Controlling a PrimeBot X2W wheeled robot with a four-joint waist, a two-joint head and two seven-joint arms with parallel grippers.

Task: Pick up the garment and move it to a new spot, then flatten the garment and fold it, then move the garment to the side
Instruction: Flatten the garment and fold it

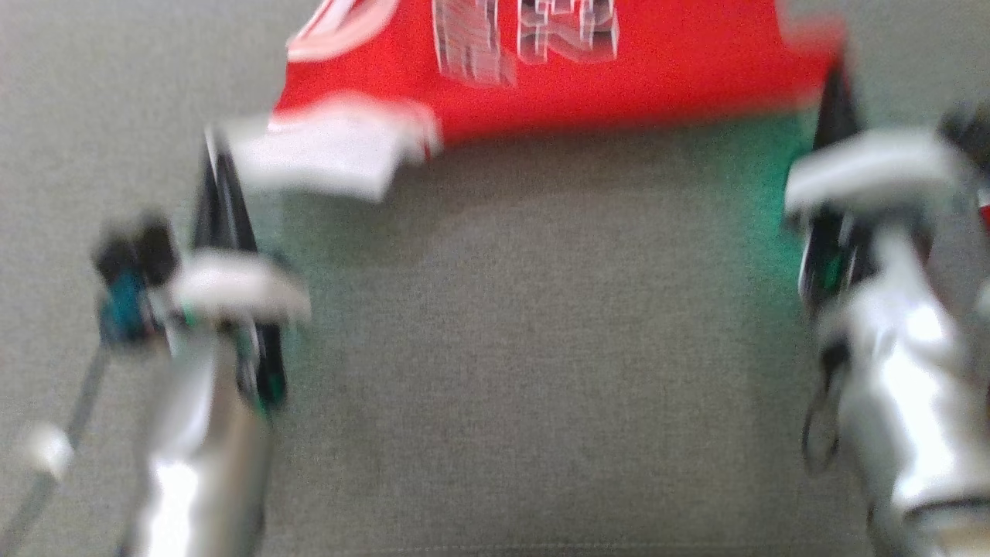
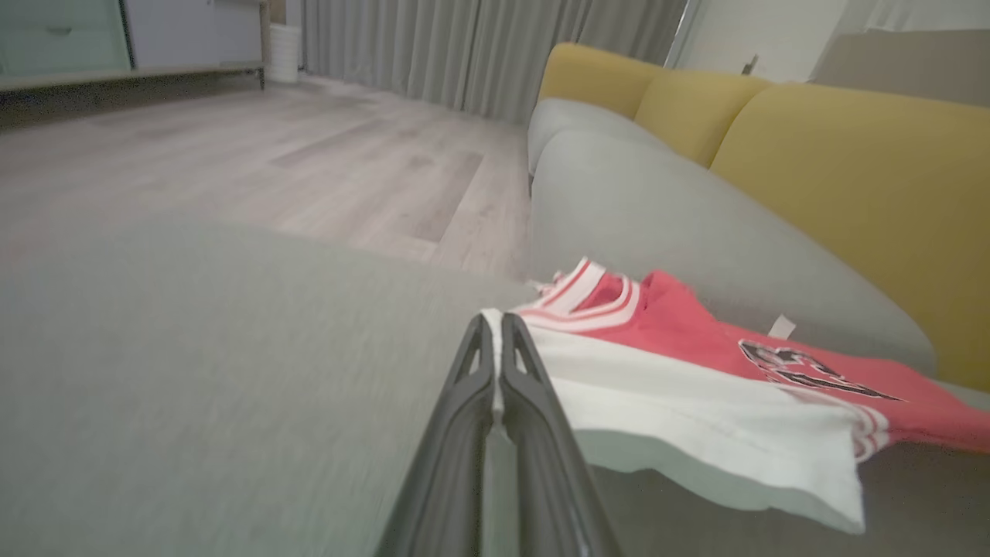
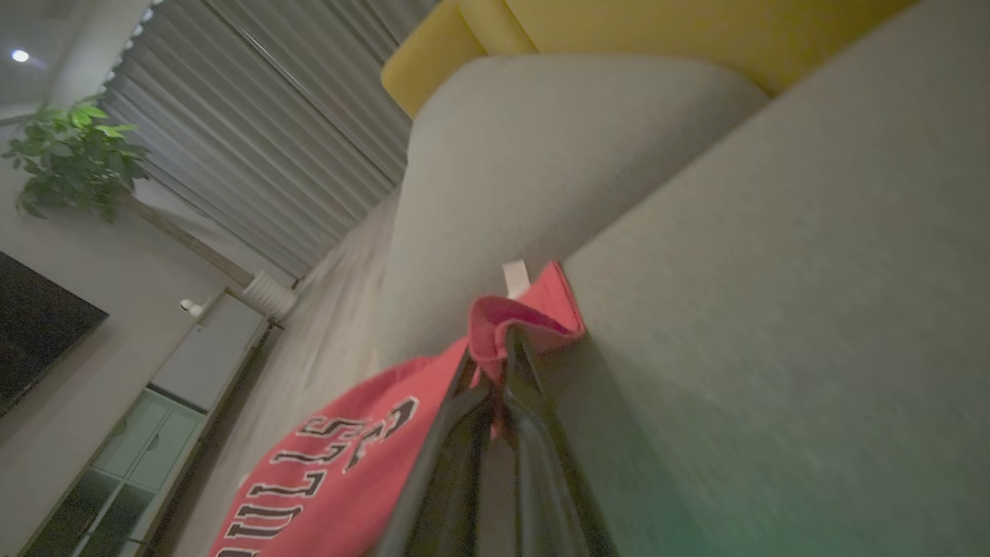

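The garment is a red jersey with black lettering and a white section at its left end, spread across the far part of the grey cushion. My left gripper is shut on the white corner. In the left wrist view the left gripper pinches the white hem, and the garment trails off to the right, lifted a little off the cushion. My right gripper is shut on the red corner at the far right. In the right wrist view the right gripper clamps a red fold of the garment.
The grey sofa seat stretches between my arms toward me. Yellow back cushions rise behind the garment. Wood floor and grey curtains lie beyond the sofa's end. A potted plant stands by the wall.
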